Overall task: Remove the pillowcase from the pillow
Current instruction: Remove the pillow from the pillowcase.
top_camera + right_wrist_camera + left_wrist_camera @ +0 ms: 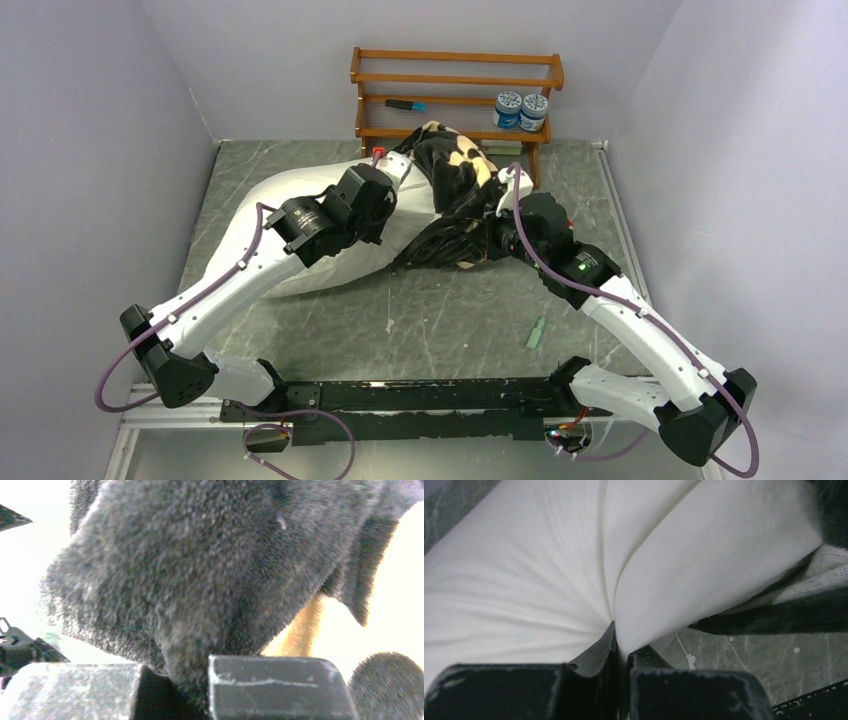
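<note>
Overhead: the white pillow is lying on the green worktop, its right end sitting inside the bunched black pillowcase. Left wrist: the left claw is pinching a fold of pillow. Right wrist: the right claw is clamping together on the plush pillowcase.

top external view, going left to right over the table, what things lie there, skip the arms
pillow -> pillowcase -> small green object
</note>
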Robot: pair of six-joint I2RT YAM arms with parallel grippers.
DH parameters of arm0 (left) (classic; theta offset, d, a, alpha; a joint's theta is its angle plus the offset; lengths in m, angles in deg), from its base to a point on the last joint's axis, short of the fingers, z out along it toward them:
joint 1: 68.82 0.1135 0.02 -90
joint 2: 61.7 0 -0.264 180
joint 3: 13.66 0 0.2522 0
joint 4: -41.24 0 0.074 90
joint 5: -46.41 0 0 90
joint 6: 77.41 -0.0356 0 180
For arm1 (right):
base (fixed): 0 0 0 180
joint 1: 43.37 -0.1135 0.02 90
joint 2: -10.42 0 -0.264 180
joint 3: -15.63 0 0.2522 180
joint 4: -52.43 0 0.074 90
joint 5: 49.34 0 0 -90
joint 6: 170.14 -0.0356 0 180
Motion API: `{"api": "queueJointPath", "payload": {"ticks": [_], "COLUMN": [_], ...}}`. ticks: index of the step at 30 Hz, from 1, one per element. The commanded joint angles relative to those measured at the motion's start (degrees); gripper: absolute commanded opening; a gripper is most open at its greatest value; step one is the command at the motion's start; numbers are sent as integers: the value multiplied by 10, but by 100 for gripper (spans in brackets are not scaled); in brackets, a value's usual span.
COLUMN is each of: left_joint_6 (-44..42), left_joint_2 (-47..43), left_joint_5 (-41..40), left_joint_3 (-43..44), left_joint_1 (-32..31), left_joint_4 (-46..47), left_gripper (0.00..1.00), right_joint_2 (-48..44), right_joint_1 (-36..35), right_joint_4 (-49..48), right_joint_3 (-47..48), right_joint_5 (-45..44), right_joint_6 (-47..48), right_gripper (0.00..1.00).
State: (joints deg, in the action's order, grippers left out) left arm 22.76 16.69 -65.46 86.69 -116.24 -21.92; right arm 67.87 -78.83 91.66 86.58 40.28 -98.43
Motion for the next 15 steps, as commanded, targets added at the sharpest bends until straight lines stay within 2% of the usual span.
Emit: {"api": "queueJointPath", "payload": {"ticks": [1,6,15], "left_joint_6": [-12,-27,-50], "left_joint_2": [-57,-62,-80], "left_joint_5": [-132,-198,-259], "left_joint_3": [19,17,29], "left_joint_1": [6,14,46], "left_joint_4": [9,-16,-45], "left_gripper": [5,5,5], "right_joint_2": [-13,-19,-23], "right_joint_1": [13,17,42], "right_joint_4": [78,121,149], "right_joint_3": [67,106,143], "right_joint_5": [-154,-224,-325], "right_joint_6": [87,131,201], "right_gripper": [0,0,0]}}
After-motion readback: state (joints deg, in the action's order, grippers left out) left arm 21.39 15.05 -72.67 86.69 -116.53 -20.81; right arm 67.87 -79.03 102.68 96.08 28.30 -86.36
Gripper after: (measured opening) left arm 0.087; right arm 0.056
